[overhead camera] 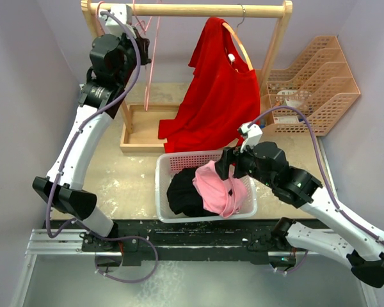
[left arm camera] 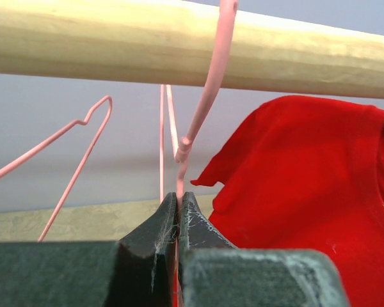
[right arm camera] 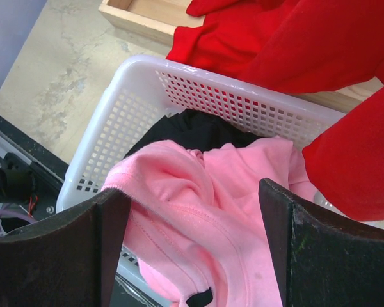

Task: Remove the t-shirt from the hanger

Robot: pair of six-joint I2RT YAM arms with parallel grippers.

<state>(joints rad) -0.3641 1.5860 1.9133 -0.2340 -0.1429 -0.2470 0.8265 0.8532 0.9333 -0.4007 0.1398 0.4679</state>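
Observation:
My left gripper (overhead camera: 143, 39) is up at the wooden rail (overhead camera: 192, 9), shut on the neck of a bare pink wire hanger (left arm camera: 208, 96) whose hook is over the rail (left arm camera: 83, 45). In the left wrist view the jaws (left arm camera: 178, 201) pinch the wire. A pink t-shirt (overhead camera: 219, 188) lies crumpled in the white basket (overhead camera: 160, 185) on a black garment (overhead camera: 182, 192). My right gripper (overhead camera: 227, 167) is open and empty just above the pink t-shirt (right arm camera: 205, 192). A red t-shirt (overhead camera: 211, 109) hangs on a wooden hanger (overhead camera: 240, 45) at the rail's right.
A second pink wire hanger (left arm camera: 77, 147) hangs left of the held one. The rack's wooden base tray (overhead camera: 137, 131) lies behind the basket. Beige slotted organizers (overhead camera: 313, 83) stand at the back right. The red t-shirt's hem (right arm camera: 294, 45) hangs behind the basket's far rim (right arm camera: 115, 102).

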